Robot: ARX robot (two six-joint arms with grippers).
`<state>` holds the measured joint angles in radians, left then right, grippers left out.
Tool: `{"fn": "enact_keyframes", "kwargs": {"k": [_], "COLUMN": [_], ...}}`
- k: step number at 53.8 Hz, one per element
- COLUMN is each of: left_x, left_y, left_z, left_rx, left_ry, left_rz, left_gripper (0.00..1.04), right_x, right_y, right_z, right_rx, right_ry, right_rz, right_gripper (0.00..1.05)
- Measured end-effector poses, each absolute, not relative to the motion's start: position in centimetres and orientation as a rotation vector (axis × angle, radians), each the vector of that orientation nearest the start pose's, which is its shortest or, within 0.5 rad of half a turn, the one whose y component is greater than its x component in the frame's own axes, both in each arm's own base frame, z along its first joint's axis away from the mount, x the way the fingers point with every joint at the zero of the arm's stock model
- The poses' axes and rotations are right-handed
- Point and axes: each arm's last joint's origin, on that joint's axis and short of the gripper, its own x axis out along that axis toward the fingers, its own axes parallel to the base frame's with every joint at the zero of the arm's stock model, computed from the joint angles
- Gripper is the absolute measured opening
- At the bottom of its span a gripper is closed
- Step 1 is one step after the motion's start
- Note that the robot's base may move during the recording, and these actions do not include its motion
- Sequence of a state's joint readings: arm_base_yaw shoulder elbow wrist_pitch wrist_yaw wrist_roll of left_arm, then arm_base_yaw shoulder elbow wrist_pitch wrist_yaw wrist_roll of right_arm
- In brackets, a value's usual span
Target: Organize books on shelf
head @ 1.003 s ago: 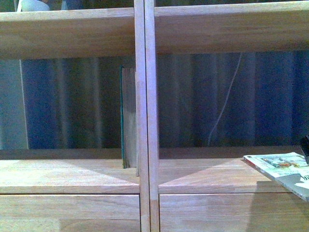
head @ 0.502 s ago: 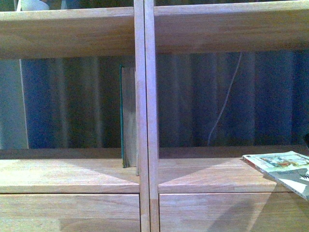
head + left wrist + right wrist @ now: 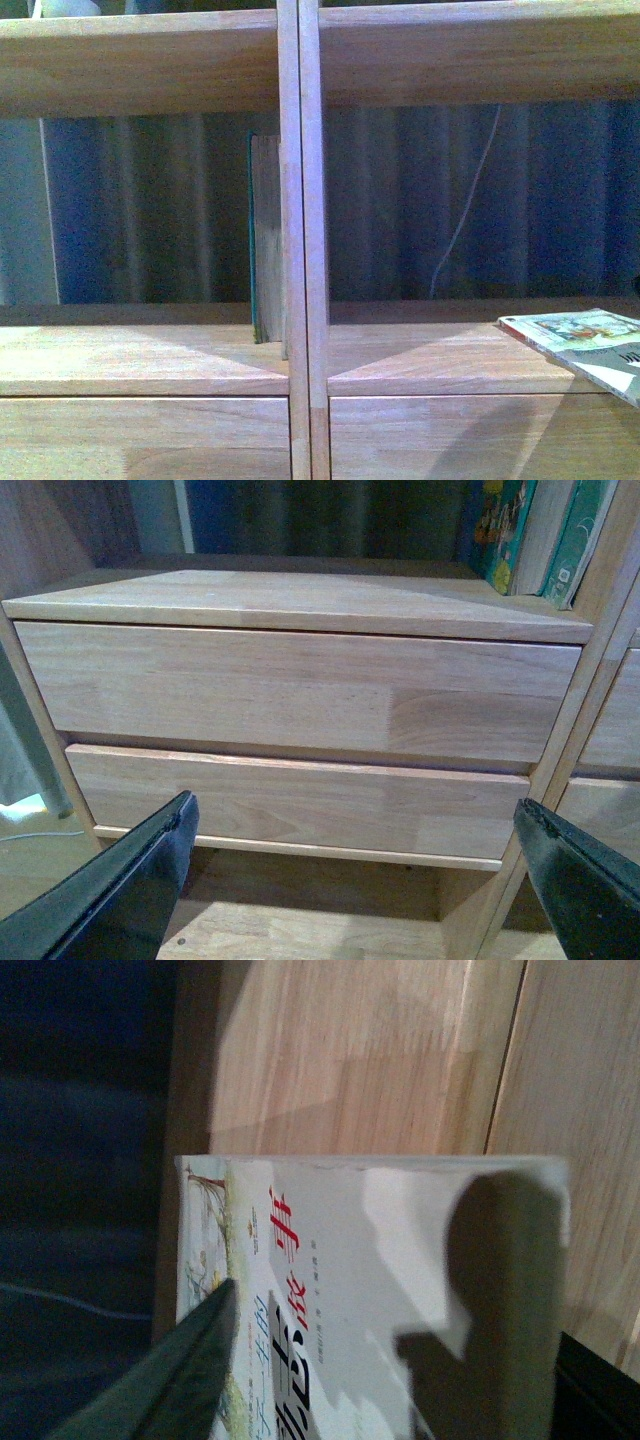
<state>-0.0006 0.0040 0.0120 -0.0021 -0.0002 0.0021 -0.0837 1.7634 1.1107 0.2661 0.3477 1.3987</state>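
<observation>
The light wood shelf [image 3: 303, 200] fills the front view. A tall teal-edged book [image 3: 262, 240] stands upright in the left compartment, against the central divider. The thin white paperback [image 3: 575, 342] pokes in from the right edge, lying nearly flat just above the right compartment's board. In the right wrist view my right gripper [image 3: 360, 1260] is shut on this paperback [image 3: 330, 1250], whose white cover has red and black characters, in front of the wood [image 3: 370, 1050]. My left gripper [image 3: 355, 880] is open and empty, facing two drawer fronts [image 3: 300, 690]. Only a sliver of my right gripper shows in the front view, at the right edge.
A dark blue curtain [image 3: 150, 210] and a white cable [image 3: 465, 210] hang behind the open back. Colourful books [image 3: 510, 530] stand in the compartment above the drawers, by the divider. A wood floor [image 3: 300, 930] lies under the shelf.
The paperback has shifted slightly left and up over the right compartment's board. The dark gripper tip at the right edge of the front view has mostly left the picture.
</observation>
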Motion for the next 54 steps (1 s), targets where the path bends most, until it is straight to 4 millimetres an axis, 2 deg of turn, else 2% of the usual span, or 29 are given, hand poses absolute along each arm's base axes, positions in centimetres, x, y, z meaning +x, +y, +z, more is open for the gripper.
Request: {"fn": "enact_keyframes", "kwargs": {"k": [22,39,47,54], "left_x": [9.7,9.7,9.7,9.7], "left_y": [0.0,0.0,0.0,0.0], "left_z": [16.7,16.7,16.7,16.7], "left_rx": [0.002,0.002,0.002,0.002], "left_ry": [-0.006,-0.006,-0.006,-0.006], "left_rz": [0.000,0.000,0.000,0.000], "left_gripper": [0.97,0.97,0.97,0.97], "right_x": [37.8,37.4,36.1,34.5], "right_y": [-4.2,-4.3,-4.5,-4.7], "right_z": [22.9,23.1,23.4,25.0], "right_rx": [1.303,1.308,1.295,1.263], "right_ry": [0.010,-0.006,-0.017,-0.048], "right_rz": [-0.609,-0.601,-0.593,-0.552], "right_gripper": [0.10,0.07,0.07,0.07]}}
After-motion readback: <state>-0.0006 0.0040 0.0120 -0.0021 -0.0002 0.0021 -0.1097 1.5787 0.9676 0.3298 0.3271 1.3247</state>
